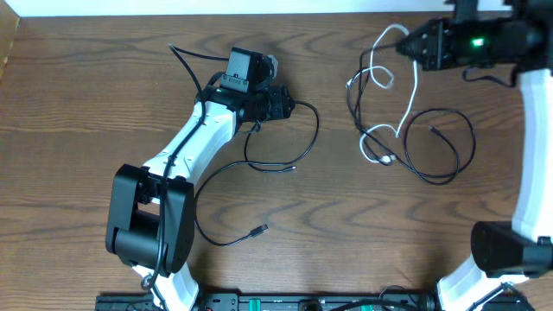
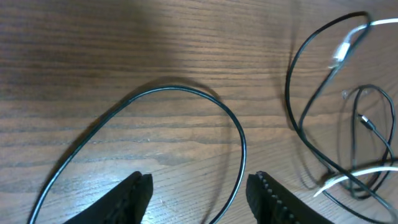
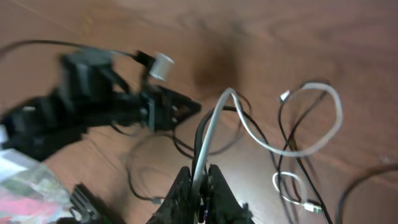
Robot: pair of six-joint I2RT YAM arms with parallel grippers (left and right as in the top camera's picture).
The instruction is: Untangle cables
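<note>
A white cable [image 1: 409,95] and a black cable [image 1: 449,142] lie tangled at the right of the table. My right gripper [image 1: 413,46] is shut on the white cable [image 3: 249,130] together with a black strand, lifting them at the far right. Another black cable [image 1: 285,142] curves across the middle. My left gripper [image 1: 285,104] is open just above this cable; in the left wrist view the cable [image 2: 186,93] loops between the open jaws [image 2: 199,190]. The tangle shows at the right of that view [image 2: 336,124].
The table is brown wood [image 1: 346,225]. The black cable's plug end [image 1: 259,229] lies in front of the left arm. The left arm's base [image 1: 212,301] stands at the near left, the right arm's base [image 1: 510,250] at the near right.
</note>
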